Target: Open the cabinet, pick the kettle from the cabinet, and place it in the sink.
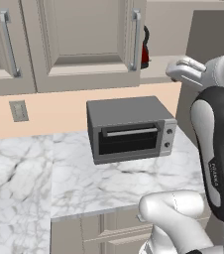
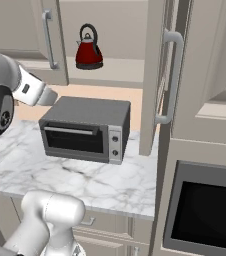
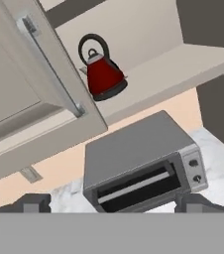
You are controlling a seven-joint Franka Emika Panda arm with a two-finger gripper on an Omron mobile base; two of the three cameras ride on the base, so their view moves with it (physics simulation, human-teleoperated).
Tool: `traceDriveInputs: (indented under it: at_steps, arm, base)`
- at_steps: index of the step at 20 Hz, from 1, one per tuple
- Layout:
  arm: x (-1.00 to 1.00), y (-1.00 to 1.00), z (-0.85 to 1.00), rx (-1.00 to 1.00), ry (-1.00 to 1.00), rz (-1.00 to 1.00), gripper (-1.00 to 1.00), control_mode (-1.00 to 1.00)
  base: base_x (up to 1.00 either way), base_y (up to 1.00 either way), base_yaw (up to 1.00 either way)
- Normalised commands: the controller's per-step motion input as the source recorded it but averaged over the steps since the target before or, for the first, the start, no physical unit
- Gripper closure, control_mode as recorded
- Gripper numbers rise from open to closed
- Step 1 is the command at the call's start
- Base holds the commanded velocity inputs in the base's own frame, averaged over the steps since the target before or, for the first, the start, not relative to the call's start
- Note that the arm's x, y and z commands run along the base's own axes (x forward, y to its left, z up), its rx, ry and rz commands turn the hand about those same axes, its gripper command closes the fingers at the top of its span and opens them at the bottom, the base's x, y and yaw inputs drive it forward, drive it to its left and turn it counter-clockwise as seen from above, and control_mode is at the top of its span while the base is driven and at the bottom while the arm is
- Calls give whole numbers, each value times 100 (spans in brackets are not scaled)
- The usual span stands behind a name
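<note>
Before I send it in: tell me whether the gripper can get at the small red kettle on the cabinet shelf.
Probably yes. The small red dome-shaped kettle stands alone on the beige shelf; the greige cabinet door is swung wide, and the open gripper faces it with nothing between.

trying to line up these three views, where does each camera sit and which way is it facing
Left base view: behind the arm on its left, facing the cabinet and toaster oven; white arm rises at lower right.
Right base view: behind on the right, facing the open shelf with the kettle; arm at lower left.
Hand view: on the hand, tilted, looking slightly down at the kettle; the open gripper shows its fingertips at the bottom.
Shared: all three show the kettle, toaster oven and marble counter.
</note>
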Motion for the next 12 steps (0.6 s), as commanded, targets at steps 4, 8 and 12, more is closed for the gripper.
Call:
traceDriveInputs:
  at_steps: [4,8,12]
  arm:
    - [31,31,24,-11,0,15,-100,-100]
    - [33,16,14,-16,0,11,-100,-100]
    - [36,21,10,-11,-4,15,-100,-100]
  base:
    - [0,0,0]
    - [0,0,0]
    - [0,0,0]
